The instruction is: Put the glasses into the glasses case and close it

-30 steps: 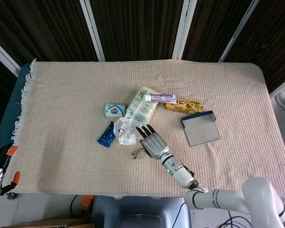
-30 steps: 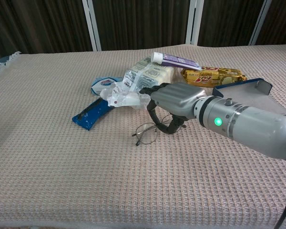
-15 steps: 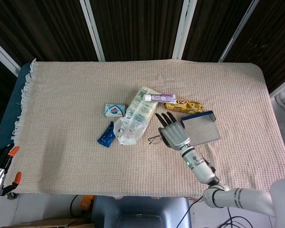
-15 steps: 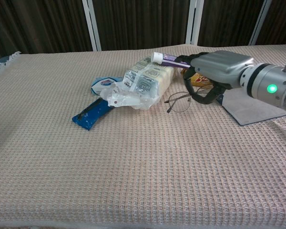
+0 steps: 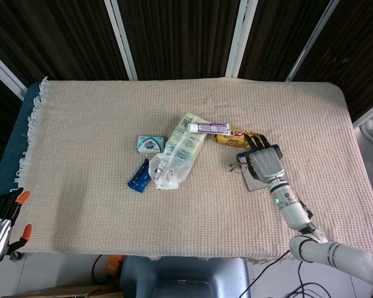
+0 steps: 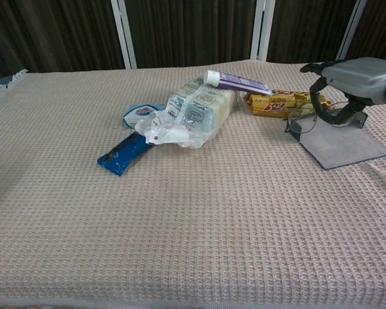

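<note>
My right hand (image 5: 265,162) (image 6: 359,76) holds thin wire-framed glasses (image 5: 237,165) (image 6: 303,120) in its curled fingers, just above the left end of the case. The glasses case (image 5: 253,182) (image 6: 344,147) lies open at the right of the table, flat grey inside with a dark blue rim. The hand hides much of it in the head view. One lens hangs over the case's far-left corner. My left hand (image 5: 0,218) stays raised beside the table's front left corner with its fingers stretched out, holding nothing.
Left of the case lie a gold snack bar (image 5: 235,135) (image 6: 278,102), a toothpaste tube (image 5: 208,128) (image 6: 235,82) on a clear packet (image 5: 177,152) (image 6: 193,112), a small blue-white pack (image 5: 149,144) and a blue wrapper (image 5: 138,175) (image 6: 123,153).
My right hand lifted the glasses from the cloth in front of the packets and carried them rightward to the open case. The left hand barely moved.
</note>
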Controlling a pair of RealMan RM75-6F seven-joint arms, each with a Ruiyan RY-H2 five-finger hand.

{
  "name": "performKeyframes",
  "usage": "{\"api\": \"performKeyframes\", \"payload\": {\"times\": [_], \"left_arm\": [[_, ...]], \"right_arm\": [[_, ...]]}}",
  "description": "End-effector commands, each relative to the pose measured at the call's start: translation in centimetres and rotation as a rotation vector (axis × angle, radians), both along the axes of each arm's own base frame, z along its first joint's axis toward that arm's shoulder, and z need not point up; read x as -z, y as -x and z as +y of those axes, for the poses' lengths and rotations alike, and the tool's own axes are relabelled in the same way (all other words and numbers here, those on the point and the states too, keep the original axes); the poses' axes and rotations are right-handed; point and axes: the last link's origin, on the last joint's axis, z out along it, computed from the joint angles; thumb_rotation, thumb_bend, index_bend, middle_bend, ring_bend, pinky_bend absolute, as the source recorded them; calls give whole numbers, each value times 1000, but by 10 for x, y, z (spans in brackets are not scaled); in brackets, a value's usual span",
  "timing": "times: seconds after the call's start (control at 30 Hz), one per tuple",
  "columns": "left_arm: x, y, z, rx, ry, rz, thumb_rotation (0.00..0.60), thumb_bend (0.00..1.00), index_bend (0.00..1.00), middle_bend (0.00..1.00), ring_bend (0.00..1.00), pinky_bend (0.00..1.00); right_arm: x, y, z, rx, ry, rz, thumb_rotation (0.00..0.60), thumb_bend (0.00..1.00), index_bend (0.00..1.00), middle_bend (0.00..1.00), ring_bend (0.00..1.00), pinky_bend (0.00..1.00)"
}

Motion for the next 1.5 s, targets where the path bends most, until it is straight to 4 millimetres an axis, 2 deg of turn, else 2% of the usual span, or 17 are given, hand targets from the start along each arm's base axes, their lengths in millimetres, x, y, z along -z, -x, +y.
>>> {"api": "performKeyframes", "payload": {"times": [0.03,0.43,0.9,1.0,1.17,1.3,1.5], "left_arm": [[0,0,1,-3,-1,2,600,447,0,0,0,75],[3,0,3,-11,3,12,600,446,0,0,0,75],[6,1,6,-21,12,18,600,446,0,0,0,75],[7,1,6,-22,16,18,600,446,0,0,0,76],[6,1,6,-26,20,10,600,448,0,0,0,76],[6,1,7,-30,21,7,600,448,0,0,0,77],[5,1,6,-28,20,2,600,448,0,0,0,79]], "right_arm": [[-2,20,-7,52,9,-2,600,655,750,92,0,0],[2,40,-17,51,14,83,600,656,748,92,0,0],[12,39,-27,44,9,123,600,657,726,92,0,0],[16,37,-30,47,2,138,600,657,682,93,0,0],[21,30,-34,47,-2,123,600,657,517,92,0,0],[23,26,-35,23,2,141,600,650,480,86,0,0],[16,25,-34,6,23,133,600,471,443,76,0,0]]}}
